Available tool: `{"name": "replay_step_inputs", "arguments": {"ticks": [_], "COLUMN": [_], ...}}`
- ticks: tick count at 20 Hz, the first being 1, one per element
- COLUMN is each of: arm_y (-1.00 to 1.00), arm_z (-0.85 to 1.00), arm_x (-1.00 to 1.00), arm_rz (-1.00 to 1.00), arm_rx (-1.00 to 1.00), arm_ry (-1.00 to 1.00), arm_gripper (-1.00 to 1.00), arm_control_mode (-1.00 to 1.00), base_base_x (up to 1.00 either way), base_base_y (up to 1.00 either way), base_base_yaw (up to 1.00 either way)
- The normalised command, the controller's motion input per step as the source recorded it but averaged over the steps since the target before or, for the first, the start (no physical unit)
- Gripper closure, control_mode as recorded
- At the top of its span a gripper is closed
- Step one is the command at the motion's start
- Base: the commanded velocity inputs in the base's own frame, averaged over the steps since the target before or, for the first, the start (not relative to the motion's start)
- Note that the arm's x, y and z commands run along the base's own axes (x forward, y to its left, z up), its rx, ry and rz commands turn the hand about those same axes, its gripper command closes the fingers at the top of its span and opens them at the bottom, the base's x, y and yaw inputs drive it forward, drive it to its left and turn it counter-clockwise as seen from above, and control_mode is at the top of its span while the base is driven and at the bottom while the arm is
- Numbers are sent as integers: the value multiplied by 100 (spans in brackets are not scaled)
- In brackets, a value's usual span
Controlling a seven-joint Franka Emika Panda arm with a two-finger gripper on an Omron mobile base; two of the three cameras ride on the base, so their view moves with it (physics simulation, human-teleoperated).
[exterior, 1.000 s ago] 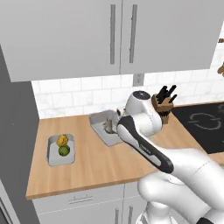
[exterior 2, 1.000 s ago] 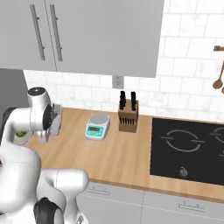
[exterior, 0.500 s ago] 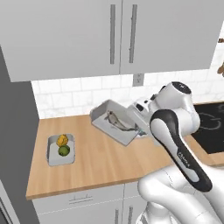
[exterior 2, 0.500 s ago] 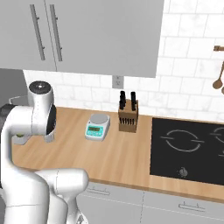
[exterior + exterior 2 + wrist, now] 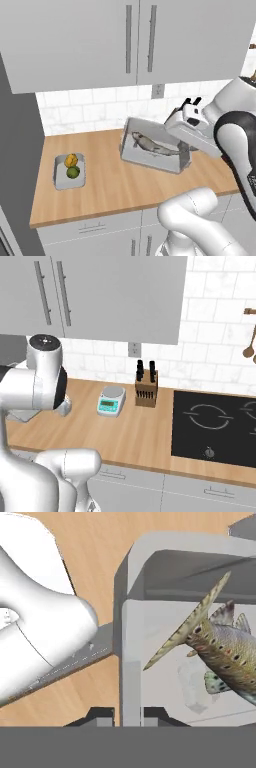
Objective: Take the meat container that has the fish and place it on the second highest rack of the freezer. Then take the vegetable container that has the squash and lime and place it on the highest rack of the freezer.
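From the left base view, the meat container point(image 5: 155, 150) hangs in the air above the wooden counter point(image 5: 110, 185), tilted so its open face shows the fish point(image 5: 150, 145) lying inside. The pincer point(image 5: 184, 152) is clamped on the container's right end wall, under the white hand. To the left, well apart, the vegetable container point(image 5: 69, 171) sits flat on the counter with the squash point(image 5: 71, 160) behind the lime point(image 5: 73, 172), the two just beside each other. Between the two containers the counter is bare wood. A dark grey tall wall point(image 5: 17, 165) bounds the counter's left end, close to the vegetable container, and upper cabinets point(image 5: 125, 40) hang above.

The right base view gives the other end of the counter: a kitchen scale point(image 5: 111, 400) near the backsplash, a knife block point(image 5: 146, 388) just to its right, and a black cooktop point(image 5: 215, 426) further right. The arm's big white joint hides the held container here; a grey corner shows at the far left, too little to tell what it is.

The hand view looks along the pincer point(image 5: 129, 714): its two dark fingertips point(image 5: 100, 714) grip the container's thin side wall point(image 5: 131, 662) between them. The spotted fish point(image 5: 220, 644) lies inside, tail toward the wall's upper end. Counter wood shows beyond the container's rim.
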Motion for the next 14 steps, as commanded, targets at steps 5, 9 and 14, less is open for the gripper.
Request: {"name": "replay_step_inputs", "arguments": {"ticks": [5, 9, 14], "arm_y": [-29, 0, 0], "arm_z": [41, 0, 0], "arm_x": [-74, 0, -1], "arm_rz": [27, 0, 0], "arm_rx": [-30, 0, 0], "arm_ry": [-13, 0, 0], "arm_gripper": [100, 100, 100], "arm_control_mode": [-100, -100, -100], "base_base_x": [0, 0, 0], "base_base_y": [0, 0, 0], "base_base_yaw": [0, 0, 0]}}
